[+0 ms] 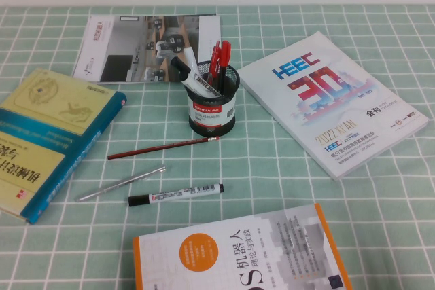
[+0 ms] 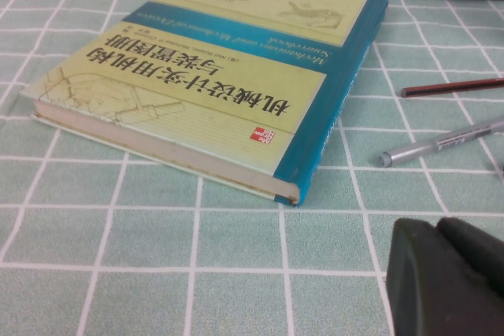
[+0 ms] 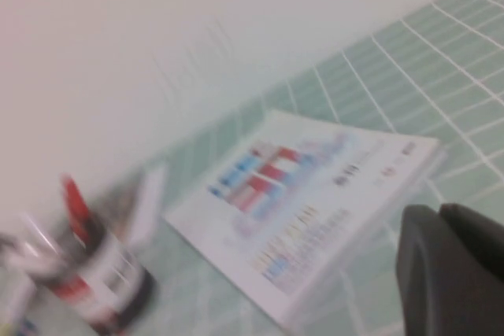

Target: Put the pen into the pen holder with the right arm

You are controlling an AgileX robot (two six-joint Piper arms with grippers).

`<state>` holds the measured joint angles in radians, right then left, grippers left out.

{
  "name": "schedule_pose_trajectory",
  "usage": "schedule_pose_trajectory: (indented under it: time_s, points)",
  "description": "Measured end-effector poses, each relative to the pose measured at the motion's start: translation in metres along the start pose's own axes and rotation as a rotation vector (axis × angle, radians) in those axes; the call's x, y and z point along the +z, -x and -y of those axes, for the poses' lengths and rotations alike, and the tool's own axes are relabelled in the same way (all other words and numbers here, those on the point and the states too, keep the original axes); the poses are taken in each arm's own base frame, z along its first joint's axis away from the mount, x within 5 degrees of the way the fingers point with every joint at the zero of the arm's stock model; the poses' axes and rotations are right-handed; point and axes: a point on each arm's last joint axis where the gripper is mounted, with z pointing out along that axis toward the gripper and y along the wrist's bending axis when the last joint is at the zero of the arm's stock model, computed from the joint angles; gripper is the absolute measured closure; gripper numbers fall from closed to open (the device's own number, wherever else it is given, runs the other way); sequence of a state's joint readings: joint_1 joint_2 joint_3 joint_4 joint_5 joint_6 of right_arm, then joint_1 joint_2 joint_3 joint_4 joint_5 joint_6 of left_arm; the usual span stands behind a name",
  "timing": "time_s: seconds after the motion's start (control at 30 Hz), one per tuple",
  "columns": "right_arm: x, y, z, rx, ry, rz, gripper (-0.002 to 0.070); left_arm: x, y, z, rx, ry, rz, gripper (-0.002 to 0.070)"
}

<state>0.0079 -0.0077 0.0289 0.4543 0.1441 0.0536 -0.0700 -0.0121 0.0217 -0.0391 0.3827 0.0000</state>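
The pen lies flat on the table, well apart from the pen holder — nothing is picked up yet. The right gripper has its jaws together and is off to the side, so it must open them and come down over the barrel. The left gripper is near the book — its jaws are together.

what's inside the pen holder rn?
The pen holder holds red pens and a white marker, the marker leaning well over to the left; their lower ends are hidden by the label. The pen lies outside on the table.
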Motion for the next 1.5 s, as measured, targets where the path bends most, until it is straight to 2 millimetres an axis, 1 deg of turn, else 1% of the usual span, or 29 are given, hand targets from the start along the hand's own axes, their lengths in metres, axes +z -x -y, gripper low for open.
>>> schedule_pose_trajectory:
  time_s: [0.07, 0.17, 0.37, 0.5, 0.57, 0.63, 0.7, 0.73, 0.87, 0.9, 0.93, 0.97, 1.03, 1.13, 1.2, 1.27, 1.33, 1.43, 1.5]
  points:
    - [0.0, 0.003, -0.001, 0.118, 0.017, 0.037, 0.0696, 0.0, 0.0, 0.0, 0.0, 0.0, 0.0, 0.0679]
    - [0.0, 0.004, -0.002, 0.243, 0.032, 0.046, 0.0696, 0.0, 0.0, 0.0, 0.0, 0.0, 0.0, 0.0679]
    - [0.0, 0.005, -0.003, 0.362, 0.047, 0.042, 0.0696, 0.0, 0.0, 0.0, 0.0, 0.0, 0.0, 0.0679]
    - [0.0, -0.001, -0.006, 0.402, 0.064, -0.029, 0.0696, 0.0, 0.0, 0.0, 0.0, 0.0, 0.0, 0.0679]
    - [-0.002, 0.002, -0.013, 0.38, 0.093, -0.066, 0.0696, 0.0, 0.0, 0.0, 0.0, 0.0, 0.0, 0.0678]
    - [-0.006, 0.011, -0.023, 0.342, 0.132, -0.092, 0.0696, 0.0, 0.0, 0.0, 0.0, 0.0, 0.0, 0.0679]
    - [-0.007, 0.023, -0.035, 0.292, 0.159, -0.137, 0.0696, 0.0, 0.0, 0.0, 0.0, 0.0, 0.0, 0.0678]
    - [-0.008, 0.032, -0.042, 0.243, 0.175, -0.16, 0.0696, 0.0, 0.0, 0.0, 0.0, 0.0, 0.0, 0.0679]
    - [0.004, 0.056, -0.066, 0.091, 0.203, -0.35, 0.0696, 0.0, 0.0, 0.0, 0.0, 0.0, 0.0, 0.0679]
    - [0.008, 0.063, -0.072, 0.052, 0.216, -0.39, 0.0696, 0.0, 0.0, 0.0, 0.0, 0.0, 0.0, 0.0679]
    - [0.017, 0.068, -0.077, 0.016, 0.218, -0.47, 0.0696, 0.0, 0.0, 0.0, 0.0, 0.0, 0.0, 0.0679]
    - [0.023, 0.074, -0.082, -0.02, 0.228, -0.507, 0.0696, 0.0, 0.0, 0.0, 0.0, 0.0, 0.0, 0.0679]
    - [0.042, 0.082, -0.088, -0.083, 0.237, -0.607, 0.0696, 0.0, 0.0, 0.0, 0.0, 0.0, 0.0, 0.0679]
    - [0.071, 0.091, -0.093, -0.132, 0.245, -0.733, 0.0696, 0.0, 0.0, 0.0, 0.0, 0.0, 0.0, 0.0679]
    - [0.091, 0.093, -0.096, -0.16, 0.252, -0.814, 0.0696, 0.0, 0.0, 0.0, 0.0, 0.0, 0.0, 0.0679]
    - [0.11, 0.096, -0.104, -0.2, 0.284, -0.864, 0.0696, 0.0, 0.0, 0.0, 0.0, 0.0, 0.0, 0.0679]
    - [0.128, 0.093, -0.115, -0.242, 0.322, -0.92, 0.0696, 0.0, 0.0, 0.0, 0.0, 0.0, 0.0, 0.0679]
    - [0.155, 0.082, -0.138, -0.337, 0.389, -1.001, 0.0696, 0.0, 0.0, 0.0, 0.0, 0.0, 0.0, 0.0679]
    - [0.172, 0.072, -0.159, -0.431, 0.447, -1.041, 0.0696, 0.0, 0.0, 0.0, 0.0, 0.0, 0.0, 0.0679]
